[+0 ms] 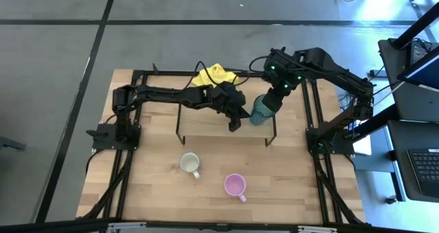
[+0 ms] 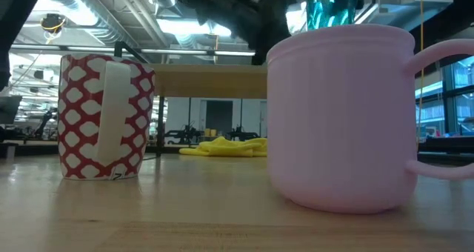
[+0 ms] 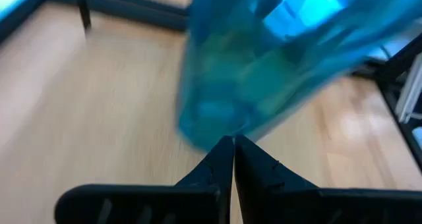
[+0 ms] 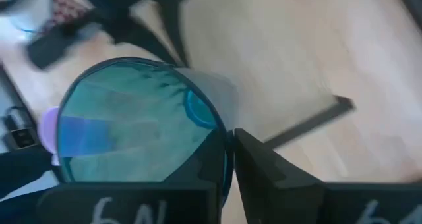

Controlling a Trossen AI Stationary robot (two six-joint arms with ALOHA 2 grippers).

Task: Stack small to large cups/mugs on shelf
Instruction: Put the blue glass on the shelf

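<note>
You see the right gripper (image 1: 274, 99) in the upper right of the high view, over the right end of the shelf (image 1: 206, 120). Its fingers are pinched on the rim of the teal cup (image 1: 260, 109), 1 finger inside and 1 outside the wall, as the right wrist view shows. This rim grip probably lets the cup hang free so it can be lowered straight down.

The cup hangs tilted just above the board at its right end; I cannot tell if its base touches the wood. The left gripper (image 1: 235, 120) is at the centre of the high view, just beside the cup. Its fingers are pressed together and hold nothing, and in the left wrist view the tips point at the lower part of the cup. I think it works as a stop to steady the cup.

The other 2 mugs wait on the tabletop in the lower centre of the high view: the white mug (image 1: 190, 164) on the left, the pink mug (image 1: 235, 186) on the right, well apart from the shelf. A yellow cloth (image 1: 212, 74) lies behind the shelf.
</note>
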